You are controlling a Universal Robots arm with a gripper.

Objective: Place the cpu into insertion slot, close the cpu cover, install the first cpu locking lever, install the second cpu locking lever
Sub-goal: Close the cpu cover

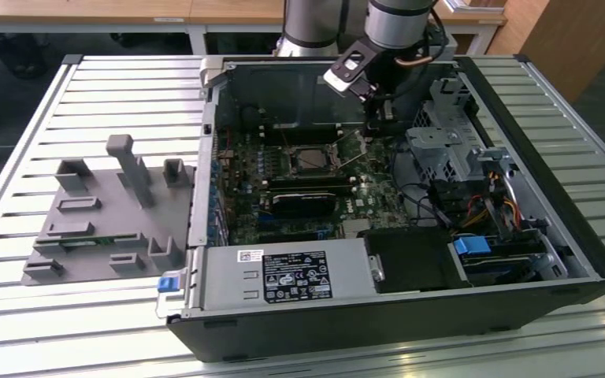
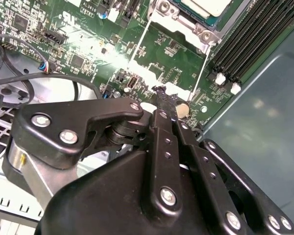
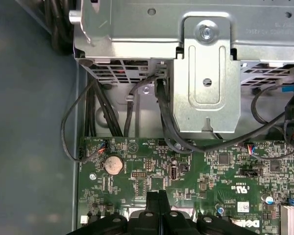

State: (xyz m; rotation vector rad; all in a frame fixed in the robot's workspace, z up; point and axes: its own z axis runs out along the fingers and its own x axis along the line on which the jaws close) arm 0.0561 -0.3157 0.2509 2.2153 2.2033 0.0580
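Nearest sits the one power supply (image 1: 281,276), in the near end of the open computer case (image 1: 387,335). On the exterior view's left, outside the case, lies one grey fixture (image 1: 103,213). Farther in, on the green motherboard (image 1: 371,197), is the work itself.

There is one cpu (image 2: 208,6), and its silvery top lies flat inside the one insertion slot (image 1: 313,172), so I judge the placing done. One cpu cover (image 2: 186,23) shows as a silvery frame swung out from the chip, and it looks open as far as I can tell. That is one step of four.

I count two locking levers, and both look unlatched. The first locking lever (image 2: 138,43) and the second locking lever (image 2: 199,73) are thin wires running away from the slot across the board. I judge both lever steps are left too.

On each side of the slot runs one bank of long black memory slots (image 2: 250,39); I cannot count them surely.

My one gripper (image 2: 161,95) hangs low over the board, just to the exterior view's right of the slot and a little farther back. The fingertips are pressed together and hold nothing that I can make out. The tip is near the second lever's free end, but I cannot tell whether it touches.

Beyond me are one coin cell (image 3: 113,165) and one metal drive cage (image 3: 206,73).
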